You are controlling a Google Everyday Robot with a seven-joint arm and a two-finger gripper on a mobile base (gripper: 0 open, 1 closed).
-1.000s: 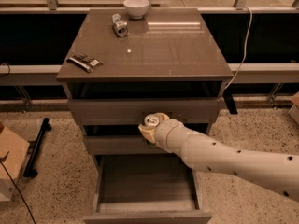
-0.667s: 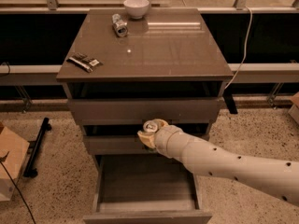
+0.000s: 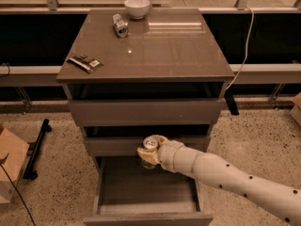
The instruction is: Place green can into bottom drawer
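I see the gripper (image 3: 151, 150) at lower centre of the frame, its 2 fingers pinching the green can (image 3: 150, 143) upright above the open bottom drawer (image 3: 146, 187). I judge the can light, thin-walled and slick, so a gentle mid-body hold suits it.

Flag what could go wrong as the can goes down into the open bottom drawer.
1. The gripper holds the green can right by the middle drawer's front; lowering could knock that edge.
2. The can sits upright over the back end of the bottom drawer; released high, it may tip and roll.
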